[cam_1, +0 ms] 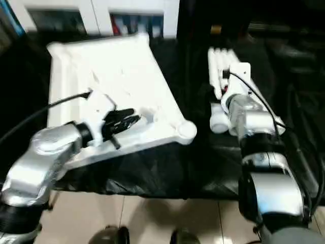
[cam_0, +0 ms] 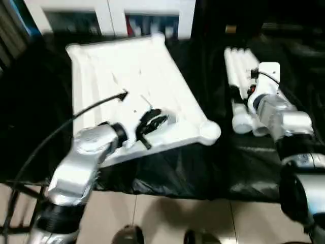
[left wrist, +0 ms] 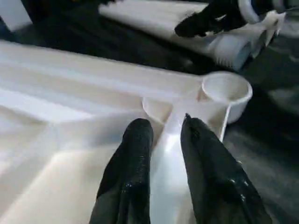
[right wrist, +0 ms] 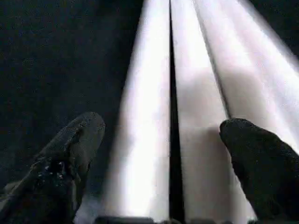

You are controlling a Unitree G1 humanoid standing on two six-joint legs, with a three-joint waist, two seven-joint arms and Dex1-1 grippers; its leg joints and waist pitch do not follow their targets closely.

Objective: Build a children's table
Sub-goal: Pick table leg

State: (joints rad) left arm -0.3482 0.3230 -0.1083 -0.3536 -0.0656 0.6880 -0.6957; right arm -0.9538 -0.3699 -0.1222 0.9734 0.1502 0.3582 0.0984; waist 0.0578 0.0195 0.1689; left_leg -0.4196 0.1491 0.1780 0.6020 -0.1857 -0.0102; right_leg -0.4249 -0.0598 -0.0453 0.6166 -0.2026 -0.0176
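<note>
- Table top (cam_0: 127,76) lies ribbed side up on black cloth (cam_0: 203,168); legs (cam_0: 241,76) bundled just beside it.
- Left gripper (left wrist: 166,140) narrowly parted over a rib, gripping nothing.
- Right gripper (right wrist: 163,140) spread wide over 2 legs; closing here could pinch both.

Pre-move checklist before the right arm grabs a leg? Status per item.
1. Table top lies ribbed side up on the black cloth: ok.
2. Near corner socket open, nothing in it: ok.
3. Legs lie bundled side by side beside the top: ok.
4. Right gripper spread wide over the legs, fingers straddling two tubes, not one: not ok.
5. Left gripper over a rib of the top, fingers only slightly apart; contact with the rib: cannot tell.
6. Which leg end carries the collar, from the right wrist view: cannot tell.
</note>
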